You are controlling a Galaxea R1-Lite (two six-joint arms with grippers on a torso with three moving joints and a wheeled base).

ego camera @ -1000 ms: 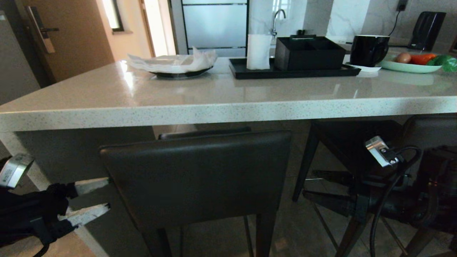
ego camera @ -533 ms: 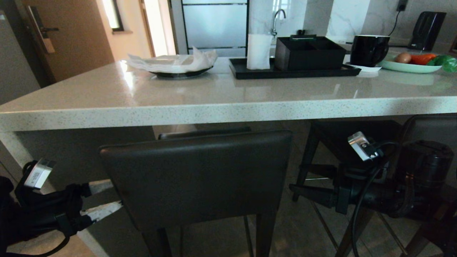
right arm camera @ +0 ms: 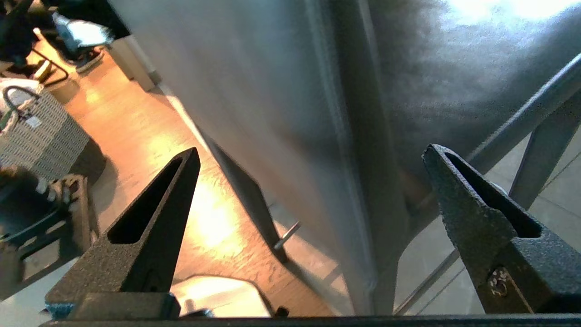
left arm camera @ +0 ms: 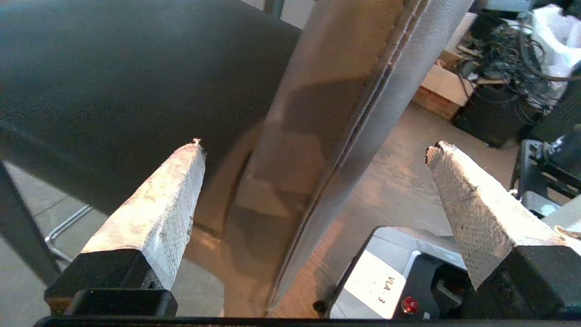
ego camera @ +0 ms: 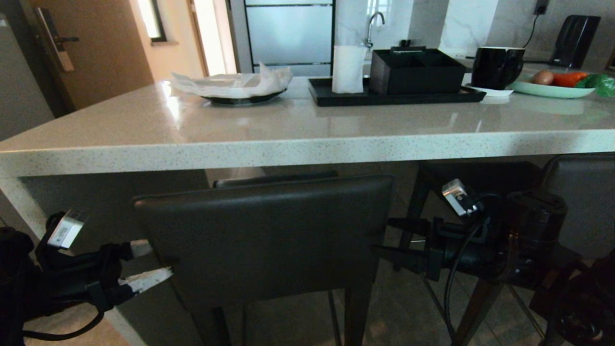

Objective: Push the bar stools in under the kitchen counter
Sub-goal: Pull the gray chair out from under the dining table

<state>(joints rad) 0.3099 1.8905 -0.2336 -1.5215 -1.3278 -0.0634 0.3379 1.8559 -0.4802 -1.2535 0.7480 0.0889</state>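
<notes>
- While both arms reach in low, the counter [ego camera: 298, 144] spans the scene above every fingertip, its thick pale slab overhanging the stools; the near stool's backrest edge [left arm camera: 345, 118] stands between the left fingers in the left wrist view
- near stool [ego camera: 264, 240] sits between the two grippers, its dark padded backrest facing the robot and just below the counter edge; judging by the backrest in front of the slab, it is not yet pushed in
- second stool [ego camera: 576, 192] lies beyond the right arm, partly under the slab and mostly hidden by it
- left gripper [ego camera: 151, 264] is at the backrest's left edge, jaws spread wide and holding nothing; the upper finger [ego camera: 139, 247] slips behind the edge, the lower one shows in front, so it looks set to flank the backrest for a push
- right gripper [ego camera: 391, 240] mirrors it at the right edge, dark fingers [right arm camera: 150, 236] wide apart and empty, with the backrest's edge between them in the right wrist view
- whether any finger touches the leather cannot be told
- one gripper on each side would probably keep the stool from turning as it slides under
</notes>
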